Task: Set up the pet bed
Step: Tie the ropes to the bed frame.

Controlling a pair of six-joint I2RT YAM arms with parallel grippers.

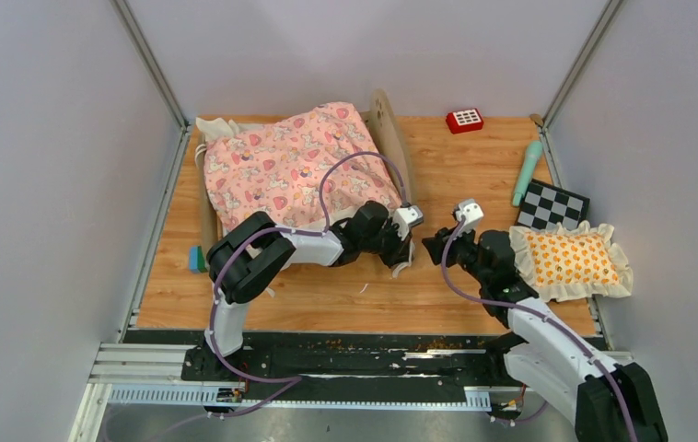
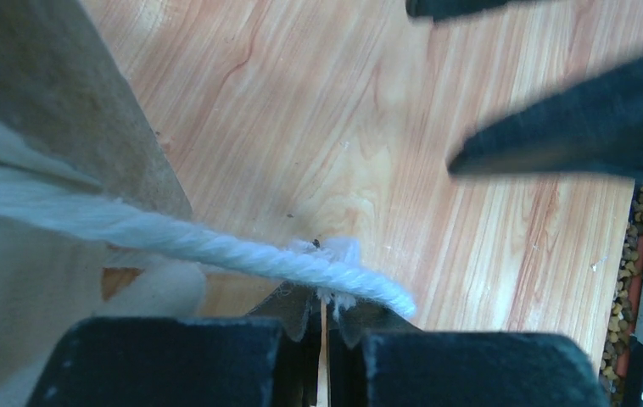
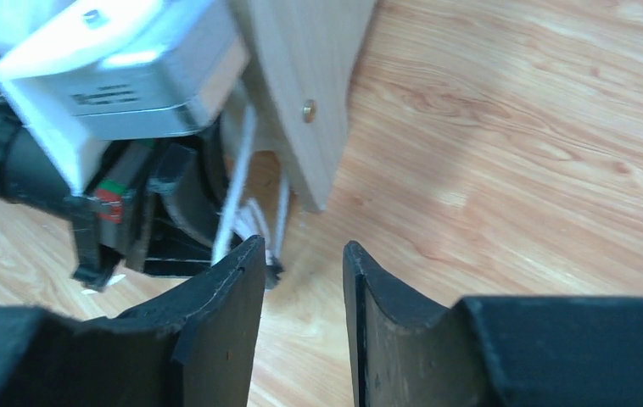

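The pet bed stands at the back left, its pink unicorn quilt [image 1: 290,166] draped over the light-wood frame, with the headboard [image 1: 387,124] on the right. My left gripper [image 1: 402,261] is at the bed's near right corner. In the left wrist view it [image 2: 325,309] is shut, with a white twisted cord [image 2: 301,263] from the bedding caught at its tips beside the frame [image 2: 64,110]. My right gripper [image 1: 433,247] is open and empty just to the right. In its wrist view it [image 3: 304,254] faces the frame's leg [image 3: 301,93] and the hanging white cords [image 3: 237,186].
The orange-patterned frilled pillow [image 1: 571,261] lies at the right edge. A checkered board [image 1: 552,207], a green tube [image 1: 527,172] and a red block [image 1: 464,120] sit at the back right. A teal object [image 1: 196,259] lies left of the bed. Walls close both sides.
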